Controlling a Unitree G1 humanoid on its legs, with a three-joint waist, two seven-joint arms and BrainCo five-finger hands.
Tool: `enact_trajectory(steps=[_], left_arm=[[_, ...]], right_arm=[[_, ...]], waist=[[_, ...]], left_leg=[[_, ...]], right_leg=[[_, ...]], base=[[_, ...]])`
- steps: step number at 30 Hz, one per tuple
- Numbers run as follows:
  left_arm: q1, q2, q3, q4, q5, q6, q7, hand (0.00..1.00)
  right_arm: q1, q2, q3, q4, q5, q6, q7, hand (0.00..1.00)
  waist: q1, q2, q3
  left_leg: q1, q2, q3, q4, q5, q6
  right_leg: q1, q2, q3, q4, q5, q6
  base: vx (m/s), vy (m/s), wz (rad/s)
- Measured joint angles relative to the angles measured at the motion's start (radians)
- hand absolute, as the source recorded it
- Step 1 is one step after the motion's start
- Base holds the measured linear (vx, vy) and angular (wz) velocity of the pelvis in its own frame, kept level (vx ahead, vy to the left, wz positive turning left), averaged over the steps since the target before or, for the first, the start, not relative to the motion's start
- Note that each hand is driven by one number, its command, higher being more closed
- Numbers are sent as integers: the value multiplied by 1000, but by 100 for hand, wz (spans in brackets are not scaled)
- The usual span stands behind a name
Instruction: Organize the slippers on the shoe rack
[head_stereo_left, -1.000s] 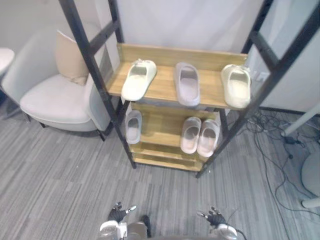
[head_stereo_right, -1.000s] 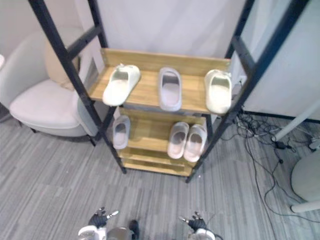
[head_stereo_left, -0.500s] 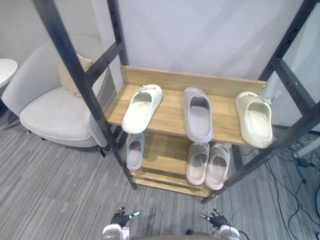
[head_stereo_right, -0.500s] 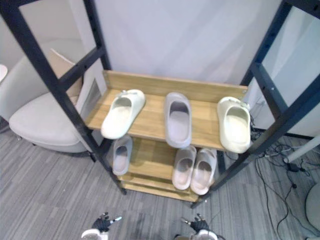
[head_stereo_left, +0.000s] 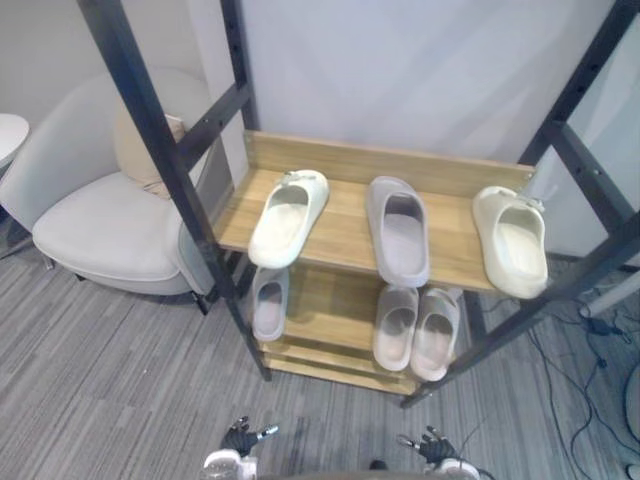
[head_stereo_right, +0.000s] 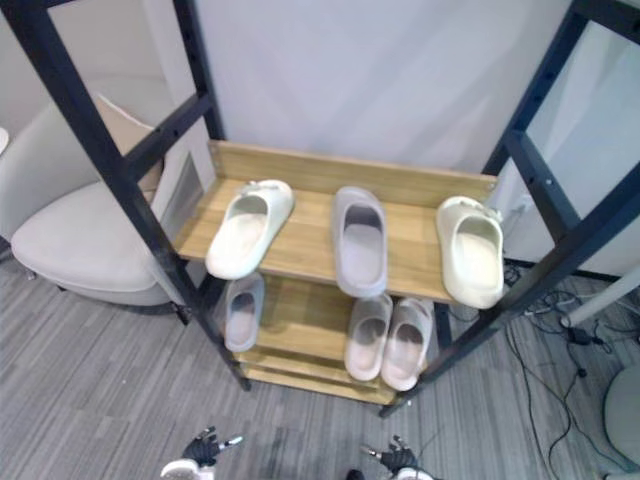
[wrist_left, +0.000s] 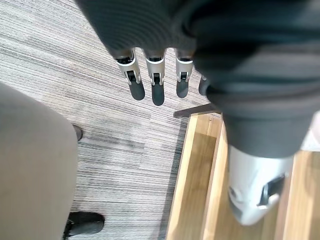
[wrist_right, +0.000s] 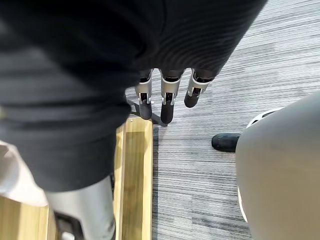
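Silver dark-tipped fingers (wrist_left: 157, 91), dark ribbed cover (wrist_left: 250, 75)

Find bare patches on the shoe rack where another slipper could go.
Top shelf: gaps either side of the grey slipper. Lower shelf: bare wood between the single slipper and the pair. Crowded at the pair.

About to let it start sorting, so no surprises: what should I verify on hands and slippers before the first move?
Left hand empty, open: ok.
Right hand empty, open: ok.
Cream pair together: not ok; left cream slipper and right cream slipper sit at the top shelf's opposite ends.
Grey slipper beside its match: not ok; lower grey slipper lies one shelf down.
Pink pair side by side: ok.
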Motion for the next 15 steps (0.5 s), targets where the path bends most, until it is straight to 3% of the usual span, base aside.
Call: enact_trajectory(steps=[1, 11, 15], left_arm=[[1, 5, 0, 0, 0, 0, 4, 0], [17, 9, 0, -1, 1, -1, 21, 0], [22, 9, 0, -1, 2, -2, 20, 0]], right_arm=[[56, -2, 35, -146, -1, -2, -4, 0], [311, -20, 11, -879, -43, -28, -4, 0], [360, -5, -21, -1063, -43, -51, 2, 0]], waist=[[-2, -5, 3], [-48, -8, 3], [-54, -7, 1]], left_leg=[[1, 1, 17, -5, -1, -2], [1, 11, 69, -8, -9, -17], [1, 10, 71, -7, -9, -17]], right_leg=[[-6, 2, 20, 0, 6, 1], [-51, 20, 79, 0, 18, 2], [-60, 22, 99, 0, 18, 2]], base=[[-74, 3, -29], [2, -16, -22], [25, -19, -17]])
